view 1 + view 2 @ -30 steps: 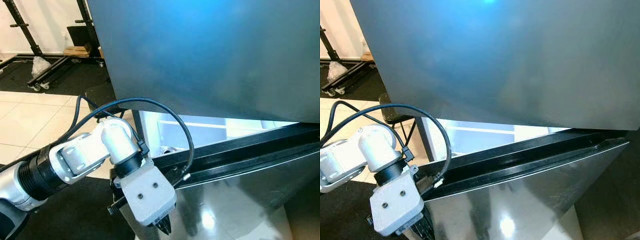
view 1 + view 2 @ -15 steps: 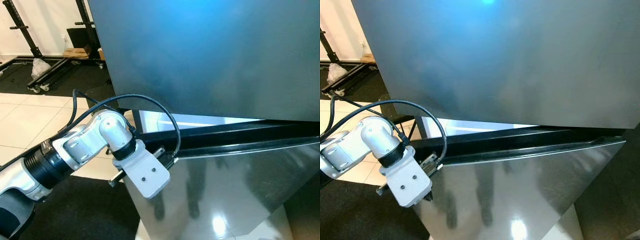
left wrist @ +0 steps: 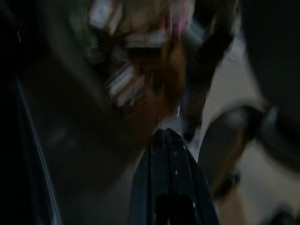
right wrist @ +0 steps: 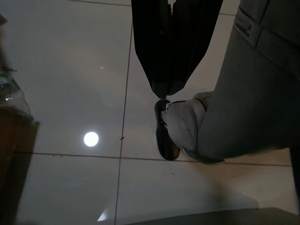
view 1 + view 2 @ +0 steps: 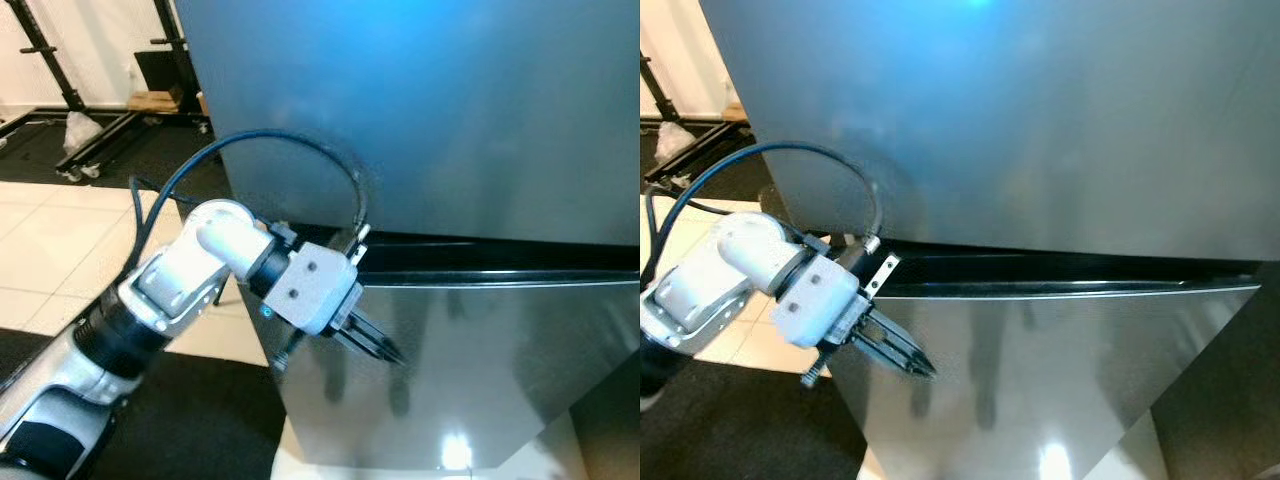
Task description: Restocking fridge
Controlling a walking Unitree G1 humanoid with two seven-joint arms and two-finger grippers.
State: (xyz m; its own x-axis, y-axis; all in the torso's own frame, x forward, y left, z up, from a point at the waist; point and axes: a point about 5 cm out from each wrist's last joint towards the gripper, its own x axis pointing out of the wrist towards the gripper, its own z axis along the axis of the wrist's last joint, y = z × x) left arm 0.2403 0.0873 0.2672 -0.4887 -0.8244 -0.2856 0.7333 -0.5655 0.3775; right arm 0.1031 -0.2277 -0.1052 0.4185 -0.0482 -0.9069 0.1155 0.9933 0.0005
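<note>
Left eye view, nearest first: the silver left arm reaches across with its left gripper (image 5: 378, 346), the two long black fingers pressed together, their tips at or just off the shiny steel lower fridge door (image 5: 470, 380). That door sits flush under the matte grey upper fridge door (image 5: 420, 110), only a dark seam between them, so I judge the closing step about finished. No groceries are visible, so how much restocking remains I cannot tell. Farther off lie pale floor tiles (image 5: 50, 250) and a black wheeled rack (image 5: 80, 120). The right wrist view adds what the head cameras miss: the right gripper (image 4: 165, 90), fingers together, hanging over glossy tiles beside a foot in a dark shoe (image 4: 180, 131). The left wrist view is blurred.
</note>
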